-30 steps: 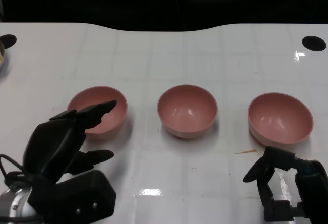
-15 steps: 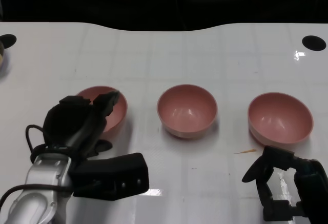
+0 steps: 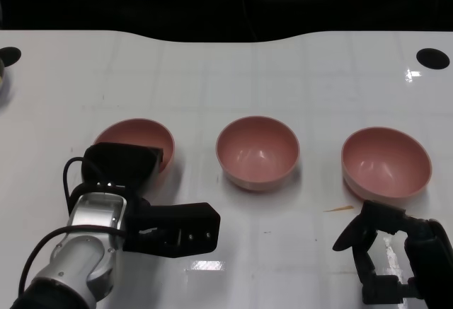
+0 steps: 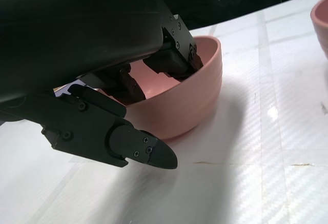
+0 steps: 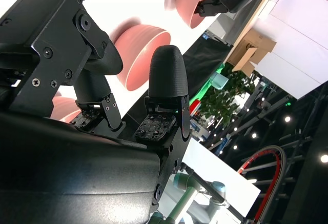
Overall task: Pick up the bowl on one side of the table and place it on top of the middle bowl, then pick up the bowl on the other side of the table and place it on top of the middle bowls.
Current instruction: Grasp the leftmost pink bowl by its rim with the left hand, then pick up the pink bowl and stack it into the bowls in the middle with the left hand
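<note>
On the white table: three pink bowls in a row, all upright, round, glossy inside, same size, well apart. Left bowl at 9 o'clock from the middle bowl, right bowl at 3 o'clock. Left hand is at the left bowl's near rim, fingers inside, thumb outside; cannot tell if clamped. Right hand sits at 6 o'clock of the right bowl, fingers nearly closed, holding nothing.

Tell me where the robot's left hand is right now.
In the head view, the left hand is at the near rim of the left bowl, on the table's left side; the left wrist view shows its fingers reaching inside that bowl.
</note>
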